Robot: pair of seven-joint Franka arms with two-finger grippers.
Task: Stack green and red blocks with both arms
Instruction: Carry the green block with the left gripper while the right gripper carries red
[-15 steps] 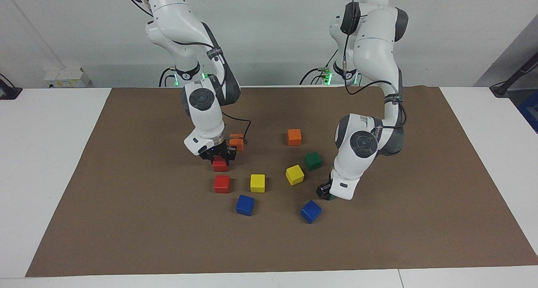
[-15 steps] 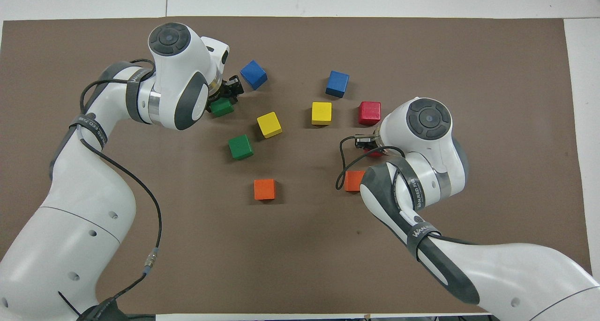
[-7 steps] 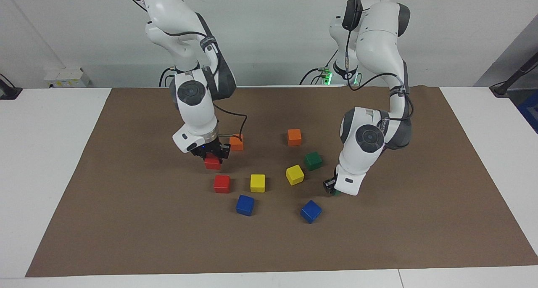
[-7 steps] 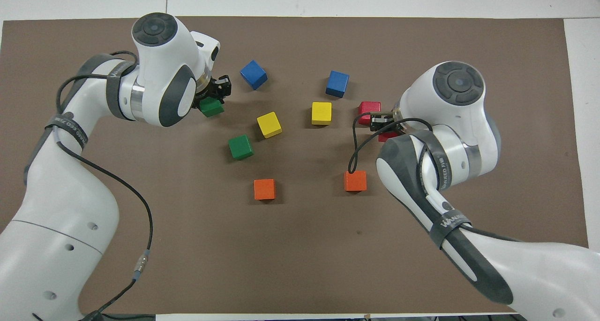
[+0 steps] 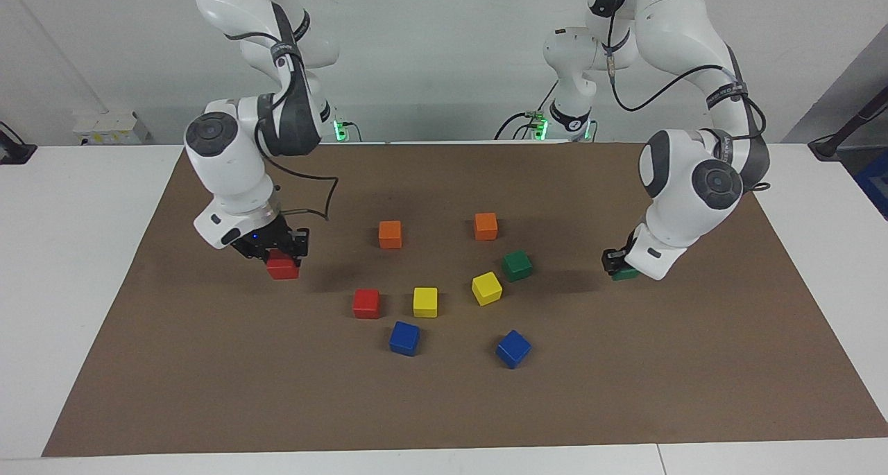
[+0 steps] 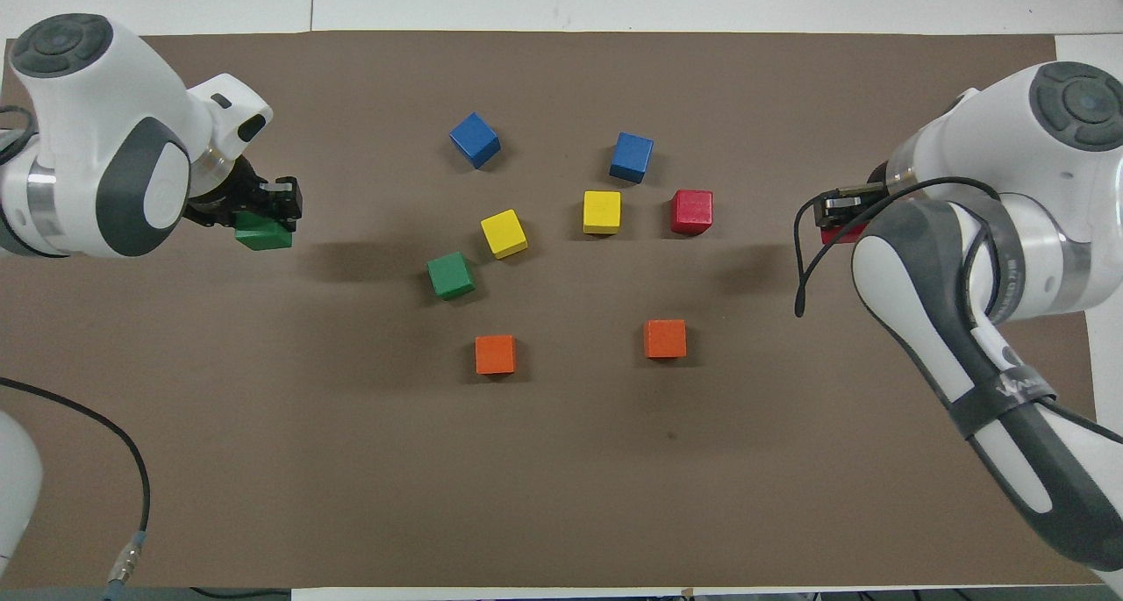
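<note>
My left gripper (image 5: 622, 270) (image 6: 266, 222) is shut on a dark green block (image 5: 626, 274) (image 6: 263, 234), held above the mat toward the left arm's end of the table. At the right arm's end, a red block (image 5: 282, 268) (image 6: 832, 233) hangs above the mat with my right gripper (image 5: 279, 256) (image 6: 839, 218) shut on it. A second green block (image 5: 517, 265) (image 6: 451, 275) and a second red block (image 5: 366, 303) (image 6: 691, 211) rest on the mat among the other cubes.
A brown mat (image 5: 208, 364) (image 6: 790, 92) covers the table. On it sit two orange cubes (image 5: 390, 234) (image 5: 485, 226), two yellow cubes (image 5: 425, 301) (image 5: 486, 288) and two blue cubes (image 5: 404, 338) (image 5: 513, 349), clustered in the middle.
The left gripper closed on its green block. Both arms lifted their blocks and swung outward from the middle cluster, each toward its own end of the table.
</note>
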